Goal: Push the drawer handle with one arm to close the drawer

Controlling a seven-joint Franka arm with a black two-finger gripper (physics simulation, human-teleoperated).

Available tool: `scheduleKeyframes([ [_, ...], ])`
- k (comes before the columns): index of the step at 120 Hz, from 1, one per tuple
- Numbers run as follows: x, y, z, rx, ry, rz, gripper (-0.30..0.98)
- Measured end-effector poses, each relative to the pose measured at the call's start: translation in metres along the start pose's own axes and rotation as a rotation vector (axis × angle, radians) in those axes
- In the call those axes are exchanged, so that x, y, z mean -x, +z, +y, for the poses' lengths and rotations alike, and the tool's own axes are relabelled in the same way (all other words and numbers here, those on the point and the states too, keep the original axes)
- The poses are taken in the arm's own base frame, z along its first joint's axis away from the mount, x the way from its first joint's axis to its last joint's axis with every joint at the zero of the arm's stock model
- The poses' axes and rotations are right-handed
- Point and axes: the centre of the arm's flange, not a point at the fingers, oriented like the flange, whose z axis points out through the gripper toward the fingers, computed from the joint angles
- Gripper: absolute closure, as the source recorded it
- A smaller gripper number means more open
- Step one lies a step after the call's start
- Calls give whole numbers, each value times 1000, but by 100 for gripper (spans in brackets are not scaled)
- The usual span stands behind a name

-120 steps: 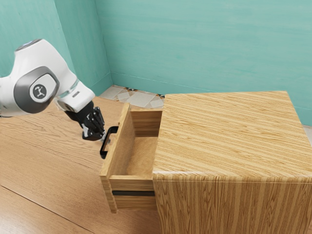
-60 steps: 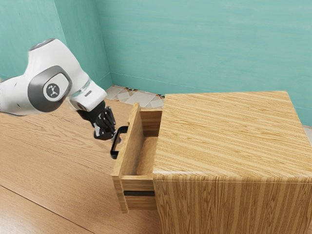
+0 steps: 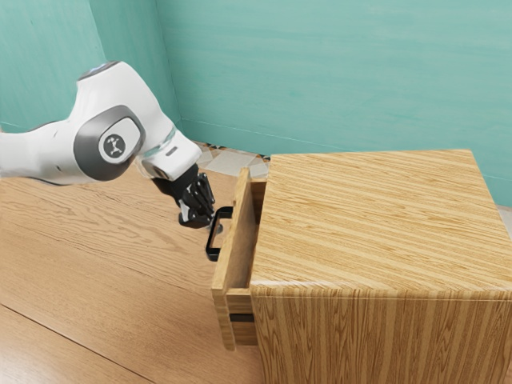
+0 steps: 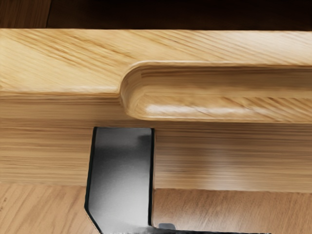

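Beside the hand [image 3: 205,218], whose opening and hold I cannot tell, lies the handle [image 3: 211,246].

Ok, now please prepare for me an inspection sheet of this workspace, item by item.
Surface: wood-grained, brown.
Job's things: drawer partly open, not yet closed; black handle on its front; wooden cabinet around it.
Clutter: nothing seen.
Gripper: black gripper at the handle, outside the drawer; whether it touches, I cannot tell.
Cables: nothing seen.
Surroundings: blue-green walls, patterned floor strip behind.
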Motion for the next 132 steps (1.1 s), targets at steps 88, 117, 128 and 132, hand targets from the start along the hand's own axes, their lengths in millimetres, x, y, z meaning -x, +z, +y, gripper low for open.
scheduleKeyframes([
  [88,-42,20,-17,8,28,14,79],
  [117,-52,28,-21,13,32,15,79],
  [128,-53,29,-23,11,30,16,79],
  [132,-53,30,-24,11,29,16,79],
])
